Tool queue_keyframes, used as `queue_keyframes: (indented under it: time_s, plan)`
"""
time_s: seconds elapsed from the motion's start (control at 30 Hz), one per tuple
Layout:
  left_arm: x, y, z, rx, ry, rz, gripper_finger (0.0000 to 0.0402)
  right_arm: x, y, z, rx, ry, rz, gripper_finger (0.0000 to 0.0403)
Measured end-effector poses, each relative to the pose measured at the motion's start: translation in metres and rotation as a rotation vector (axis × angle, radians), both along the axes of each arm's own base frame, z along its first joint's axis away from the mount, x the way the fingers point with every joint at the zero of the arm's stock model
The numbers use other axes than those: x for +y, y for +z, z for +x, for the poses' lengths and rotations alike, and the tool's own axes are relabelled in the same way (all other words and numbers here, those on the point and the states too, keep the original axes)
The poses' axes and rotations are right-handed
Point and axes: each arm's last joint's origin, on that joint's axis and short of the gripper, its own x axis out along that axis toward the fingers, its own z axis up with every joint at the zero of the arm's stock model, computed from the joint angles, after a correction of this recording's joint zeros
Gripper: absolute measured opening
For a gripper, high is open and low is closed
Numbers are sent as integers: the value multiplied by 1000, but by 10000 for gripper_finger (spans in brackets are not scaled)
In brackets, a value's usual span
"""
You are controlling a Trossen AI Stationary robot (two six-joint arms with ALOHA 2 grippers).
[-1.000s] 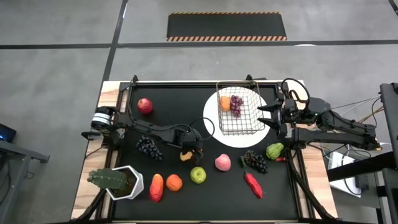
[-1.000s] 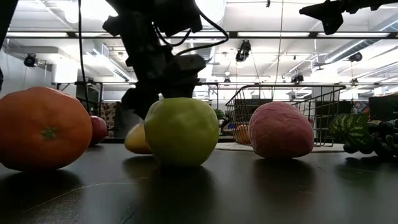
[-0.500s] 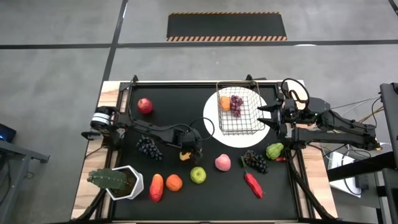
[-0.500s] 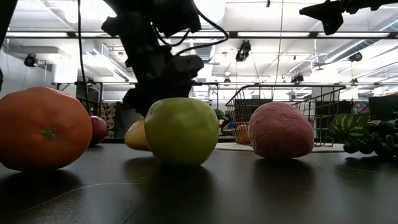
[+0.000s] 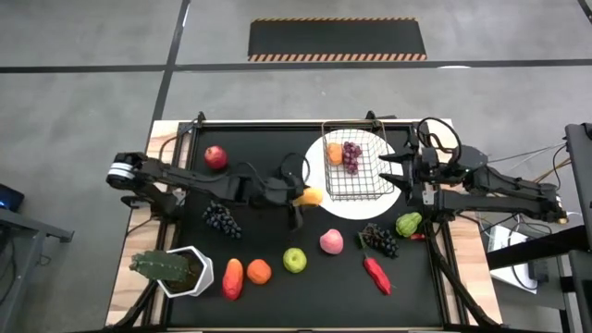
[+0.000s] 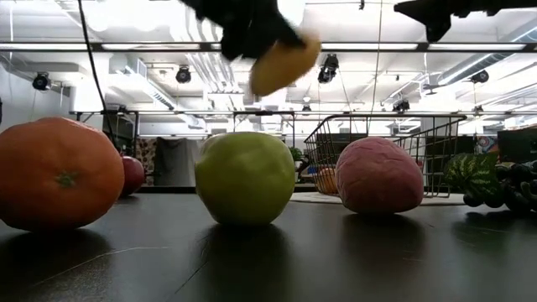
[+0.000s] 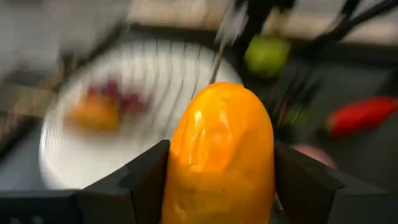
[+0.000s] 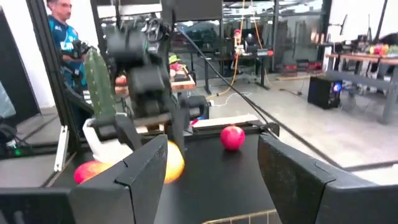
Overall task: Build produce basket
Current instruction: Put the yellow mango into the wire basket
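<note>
Mango [image 5: 312,195], yellow, is clamped between the left gripper [image 5: 303,197] fingers and held off the table, near the plate's left edge and apart from the basket; the low view shows it up in the air above the green apple [image 6: 244,177]. The left wrist view has the mango [image 7: 219,155] filling the gap between both dark fingers [image 7: 146,186], w/ plate and basket blurred beyond it.

Basket [image 5: 356,168], wire mesh, sits on the round white plate [image 5: 319,190] at the table's back right. Inside: one orange [image 5: 334,153] and purple grapes [image 5: 351,155], side by side.

Right gripper [image 5: 387,172] hangs just beside the basket's right side, jaws spread apart, nothing between them. The right wrist view looks through its two fingers [image 8: 142,180] across the table at the left arm and a red apple [image 8: 232,137].

Produce on the black table surface [image 5: 259,148], approx. layout:
- red apple [image 5: 215,156], back left.
- dark grapes [image 5: 222,219], left of centre.
- red-orange piece [image 5: 232,277] and an orange [image 5: 259,271], front left, just beside each other.
- green apple [image 5: 294,260] and pink peach [image 5: 331,241], front centre.
- second dark grape bunch [image 5: 379,240], red pepper [image 5: 376,273], green pepper [image 5: 408,224], front right.

Cactus in white pot [image 5: 176,269] stands at the front-left corner. A person [image 8: 64,37] is visible in the room beyond the table, right wrist view only.
</note>
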Motion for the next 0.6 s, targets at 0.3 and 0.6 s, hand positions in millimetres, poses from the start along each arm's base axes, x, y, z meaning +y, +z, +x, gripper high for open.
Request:
queue_keyframes:
  time_s: [0.3,0.6]
  plan:
    - [4,36,1,-273,-297,139,230,5,-9,27,-52,101,-114,233]
    - [12,39,4,-353,-305,156,231,8,-15,48,-59,161,-143,250]
